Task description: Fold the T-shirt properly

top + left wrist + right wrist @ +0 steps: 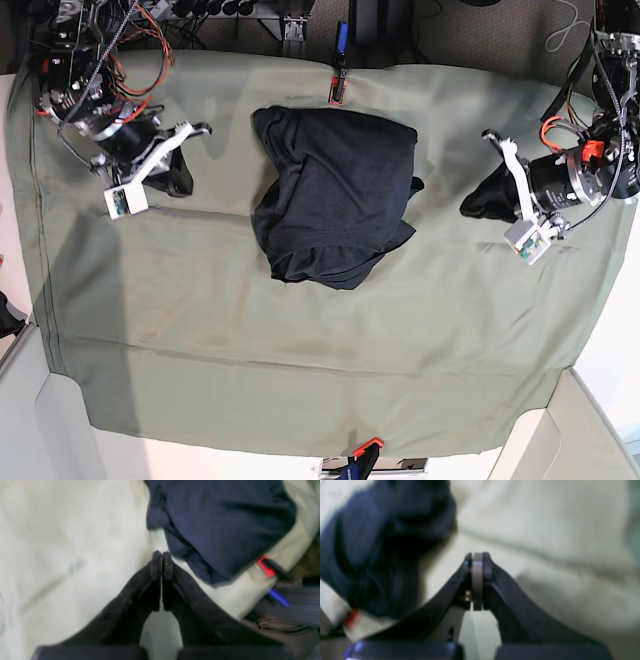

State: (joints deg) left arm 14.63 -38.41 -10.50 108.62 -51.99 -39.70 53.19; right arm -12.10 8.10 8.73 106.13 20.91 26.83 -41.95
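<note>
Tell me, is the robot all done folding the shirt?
Yes, it looks like. The T-shirt is already bundled into a compact, slightly lumpy pile in the middle of the green table cloth. Nothing is in hand: the left gripper and right gripper are both shut, empty and away from the shirt. What is left is only drawing the arms away.

- The tabletop is covered by an olive-green cloth (300,360), creased and spread almost edge to edge; pale bare surface shows only at the near corners
- 1 dark navy T-shirt (335,195) lies bunched in a rough folded heap on the cloth, around its middle and toward the far edge
- Clamps pin the cloth: 1 red clamp (337,88) at the far edge; 1 at the near edge (365,447)
</note>
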